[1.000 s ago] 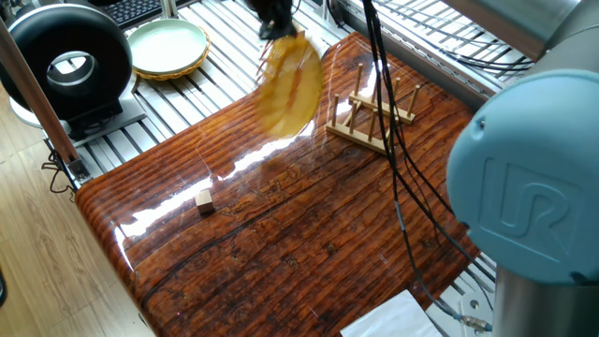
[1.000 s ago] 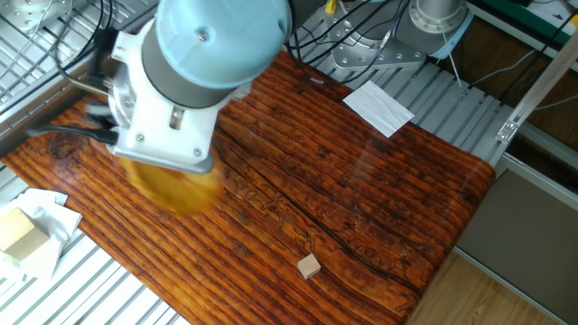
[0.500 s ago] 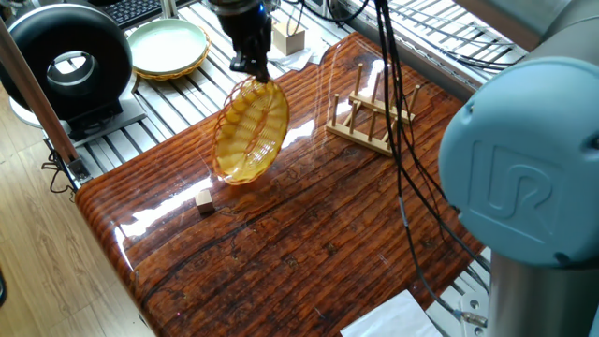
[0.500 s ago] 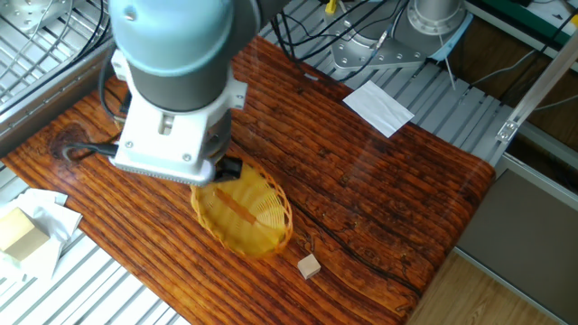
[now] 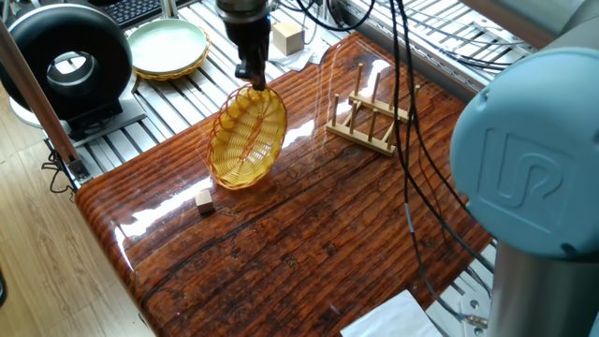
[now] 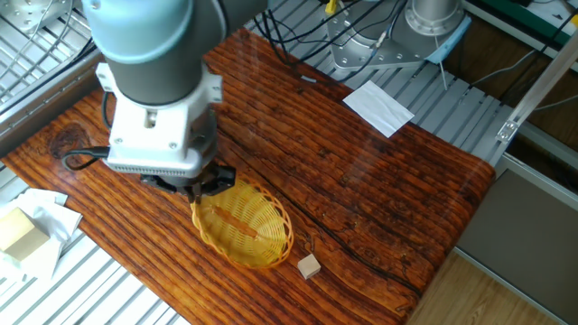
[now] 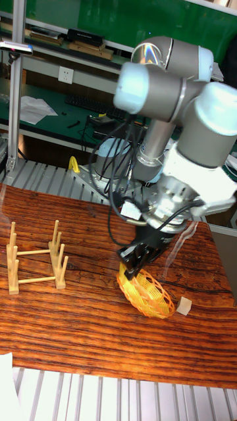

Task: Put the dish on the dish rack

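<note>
Gripping the dish (image 5: 247, 139) by its upper rim, the tool (image 5: 251, 79) is closed on the braided edge; the pinch also shows in the other fixed view (image 6: 192, 188) and the tall fixed view (image 7: 134, 268).

Dish: golden-yellow woven wicker, oval, scalloped rim. It is tilted, hollow side facing up and outward, with its lower edge at or just above the table (image 5: 309, 234); contact with the surface cannot be told. In the other fixed view (image 6: 245, 224) it lies just beside the tool, hollow fully visible.

Dish rack (image 5: 372, 119): light wood, flat slatted base with upright dowel pegs, standing on the table well apart from the dish, nothing between its pegs. The tall fixed view (image 7: 35, 264) shows it near the left side of the table, the dish (image 7: 146, 295) toward the right.

Small wooden block (image 5: 204, 198): pale, lying on the table just beside the lower end of the dish, apart from it.

Pale green plate (image 5: 168, 46): sitting in a yellow wicker basket on the metal slats beyond the table edge.

Black ring-shaped device (image 5: 64, 62): on the slats near the plate.

White sheet of paper (image 6: 379, 106): lying at the near table edge.

Black cables (image 5: 402, 159): hanging across the view in front of the rack.
</note>
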`<state>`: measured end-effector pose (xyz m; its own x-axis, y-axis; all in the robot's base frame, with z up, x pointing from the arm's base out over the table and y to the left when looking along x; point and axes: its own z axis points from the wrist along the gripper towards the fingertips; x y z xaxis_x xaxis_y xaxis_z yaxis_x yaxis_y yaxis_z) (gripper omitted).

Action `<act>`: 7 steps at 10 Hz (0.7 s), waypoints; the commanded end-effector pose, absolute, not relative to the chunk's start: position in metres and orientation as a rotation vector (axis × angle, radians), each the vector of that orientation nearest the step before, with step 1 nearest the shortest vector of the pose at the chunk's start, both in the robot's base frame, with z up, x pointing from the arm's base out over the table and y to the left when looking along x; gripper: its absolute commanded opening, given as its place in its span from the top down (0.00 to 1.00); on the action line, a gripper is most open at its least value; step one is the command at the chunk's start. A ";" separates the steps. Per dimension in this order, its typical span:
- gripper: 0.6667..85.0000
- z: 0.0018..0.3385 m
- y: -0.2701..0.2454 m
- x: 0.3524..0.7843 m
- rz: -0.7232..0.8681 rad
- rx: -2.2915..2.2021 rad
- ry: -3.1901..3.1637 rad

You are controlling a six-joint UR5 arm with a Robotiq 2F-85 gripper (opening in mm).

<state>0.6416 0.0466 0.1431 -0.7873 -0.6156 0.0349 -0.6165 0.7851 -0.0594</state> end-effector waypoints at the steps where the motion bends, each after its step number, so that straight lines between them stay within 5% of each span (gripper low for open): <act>1: 0.99 0.131 0.038 0.650 0.074 1.156 -2.954; 4: 0.95 0.125 0.020 0.666 0.176 1.312 -2.911; 5: 0.77 0.125 0.017 0.672 0.205 1.377 -2.887; 7: 0.61 0.123 0.010 0.678 0.246 1.467 -2.836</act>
<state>0.6685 0.0185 0.1253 -0.6404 -0.7680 0.0085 -0.7617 0.6336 -0.1356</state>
